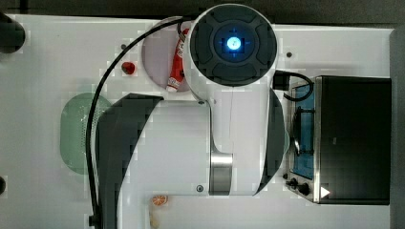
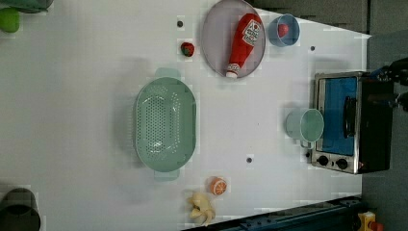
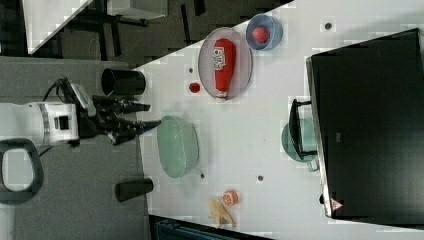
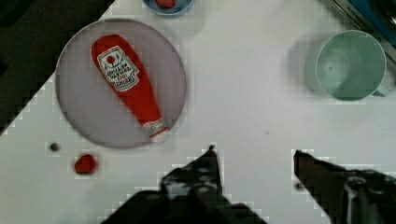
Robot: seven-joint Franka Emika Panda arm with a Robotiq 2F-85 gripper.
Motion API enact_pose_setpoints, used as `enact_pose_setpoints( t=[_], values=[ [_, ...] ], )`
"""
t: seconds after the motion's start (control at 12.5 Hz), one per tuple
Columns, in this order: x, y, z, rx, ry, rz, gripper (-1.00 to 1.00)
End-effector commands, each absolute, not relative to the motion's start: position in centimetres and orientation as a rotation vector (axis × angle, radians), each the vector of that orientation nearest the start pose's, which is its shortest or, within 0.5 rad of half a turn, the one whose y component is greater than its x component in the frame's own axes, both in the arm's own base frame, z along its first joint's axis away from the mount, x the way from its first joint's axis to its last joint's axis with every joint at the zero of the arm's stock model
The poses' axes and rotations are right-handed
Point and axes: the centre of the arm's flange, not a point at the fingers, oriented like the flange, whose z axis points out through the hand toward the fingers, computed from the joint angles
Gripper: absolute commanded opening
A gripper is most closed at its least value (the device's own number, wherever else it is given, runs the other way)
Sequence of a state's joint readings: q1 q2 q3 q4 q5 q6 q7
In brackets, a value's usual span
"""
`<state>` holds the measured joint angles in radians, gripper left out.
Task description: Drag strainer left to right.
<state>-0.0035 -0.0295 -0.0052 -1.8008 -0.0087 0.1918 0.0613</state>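
Note:
The strainer (image 2: 165, 124) is a pale mint-green oblong colander with a dotted inside, resting flat on the white table. It is also seen in the top view, partly under the arm (image 1: 76, 133), and in the right view (image 3: 177, 146). In the right view my gripper (image 3: 147, 115) is open, its dark fingers pointing at the strainer's rim from the right view's left, apart from it. The wrist view shows the gripper (image 4: 254, 156) open with only bare white table between the fingertips.
A ketchup bottle (image 2: 245, 41) lies on a grey plate (image 2: 209, 33), with a blue bowl (image 2: 284, 30) and a small red fruit (image 2: 187, 48) nearby. A mint cup (image 2: 308, 126) stands by the toaster oven (image 2: 356, 122). An orange slice (image 2: 217, 186) and a banana (image 2: 201, 207) lie near the table edge.

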Motion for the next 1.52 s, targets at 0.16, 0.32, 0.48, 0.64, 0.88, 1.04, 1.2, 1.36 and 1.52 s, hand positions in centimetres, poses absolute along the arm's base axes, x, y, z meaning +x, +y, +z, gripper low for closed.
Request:
enact_pose_setpoints(
  t=[0.16, 0.32, 0.48, 0.64, 0.88, 1.04, 1.2, 1.36, 1.52],
  values=[
    [41.0, -3.9, 62.6, -2.825, 1.353, -0.014, 0.82],
    [41.1, -3.4, 62.4, -2.834, 1.34, -0.009, 1.0],
    [41.6, -0.4, 61.7, -2.86, 1.263, 0.009, 1.0],
    [42.5, 4.6, 60.1, -2.906, 1.159, 0.025, 1.0],
    [44.2, 13.0, 56.5, -2.963, 1.14, 0.005, 1.0],
    [45.1, 18.7, 53.1, -2.95, 1.194, -0.009, 1.0],
    [45.9, 23.8, 49.1, -2.876, 1.327, -0.002, 1.0],
    [46.4, 27.9, 44.7, -2.774, 1.494, 0.047, 1.0],
    [46.7, 30.8, 40.2, -2.654, 1.669, 0.11, 1.0]
  ],
)
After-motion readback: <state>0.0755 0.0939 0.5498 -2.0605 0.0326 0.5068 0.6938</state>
